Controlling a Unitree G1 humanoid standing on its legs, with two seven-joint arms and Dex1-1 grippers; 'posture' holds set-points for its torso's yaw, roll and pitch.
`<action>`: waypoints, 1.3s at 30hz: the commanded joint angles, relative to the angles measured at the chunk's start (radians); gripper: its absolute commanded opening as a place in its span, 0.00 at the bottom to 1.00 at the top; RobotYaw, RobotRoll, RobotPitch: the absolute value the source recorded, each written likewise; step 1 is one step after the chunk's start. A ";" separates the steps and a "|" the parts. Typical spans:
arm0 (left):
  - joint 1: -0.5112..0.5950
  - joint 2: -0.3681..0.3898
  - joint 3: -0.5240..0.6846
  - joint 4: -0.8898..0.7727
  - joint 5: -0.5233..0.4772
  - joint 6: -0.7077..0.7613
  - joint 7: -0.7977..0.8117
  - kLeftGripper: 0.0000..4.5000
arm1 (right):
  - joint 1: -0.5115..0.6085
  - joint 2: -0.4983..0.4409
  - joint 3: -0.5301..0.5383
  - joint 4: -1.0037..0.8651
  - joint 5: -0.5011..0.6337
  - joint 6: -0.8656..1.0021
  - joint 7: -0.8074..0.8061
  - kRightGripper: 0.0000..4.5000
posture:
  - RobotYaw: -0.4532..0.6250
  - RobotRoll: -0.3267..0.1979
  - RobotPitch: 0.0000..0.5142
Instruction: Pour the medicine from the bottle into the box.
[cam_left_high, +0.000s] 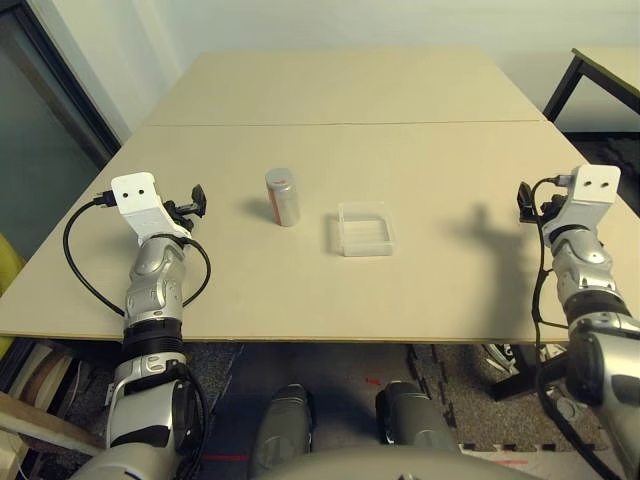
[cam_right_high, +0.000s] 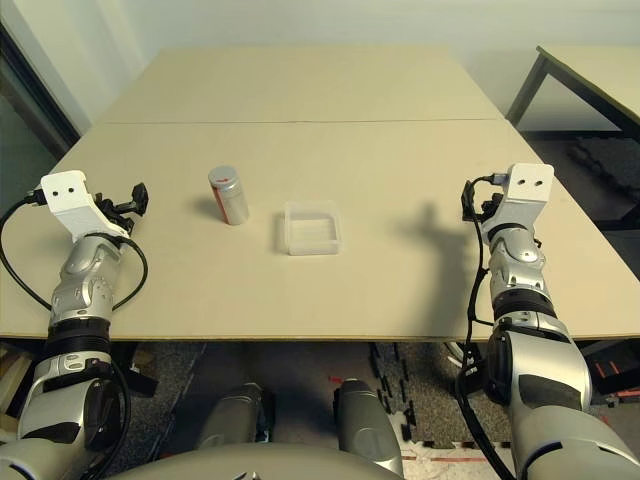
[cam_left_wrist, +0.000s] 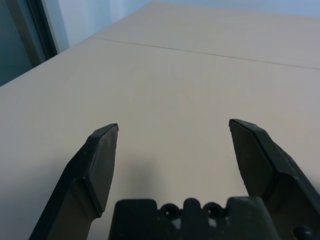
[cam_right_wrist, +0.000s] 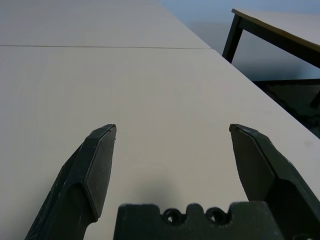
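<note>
The bottle (cam_left_high: 283, 197), silvery-grey with a red-orange stripe and a grey cap on top, stands upright on the table left of centre. Just to its right lies the box (cam_left_high: 365, 228), shallow clear plastic, with nothing showing inside. My left gripper (cam_left_high: 198, 200) hovers near the table's left edge, about a hand's width left of the bottle. In the left wrist view my left gripper (cam_left_wrist: 172, 125) is open over bare tabletop. My right gripper (cam_left_high: 523, 195) is far to the right of the box, near the right edge. It (cam_right_wrist: 172, 127) is open too, with nothing between its fingers.
The beige table (cam_left_high: 330, 90) has a seam running across it behind the bottle and box. A second table with black legs (cam_left_high: 600, 70) stands off the far right corner. A dark doorway or panel (cam_left_high: 40, 110) borders the left side.
</note>
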 joint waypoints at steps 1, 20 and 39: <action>-0.006 0.020 -0.002 -0.002 0.004 0.004 -0.011 0.99 | -0.003 0.000 -0.012 -0.014 0.007 -0.005 -0.004 1.00 | 0.42 0.62 0.01; -0.009 0.384 -0.097 -0.184 -0.149 0.285 -0.667 0.99 | 0.101 -0.150 0.071 -0.506 0.148 0.353 0.605 1.00 | 0.42 0.62 0.00; 0.124 0.178 -0.243 -0.294 -0.149 0.283 -0.727 0.99 | 0.042 -0.223 0.275 -0.734 0.102 0.524 0.947 1.00 | 0.41 0.62 0.01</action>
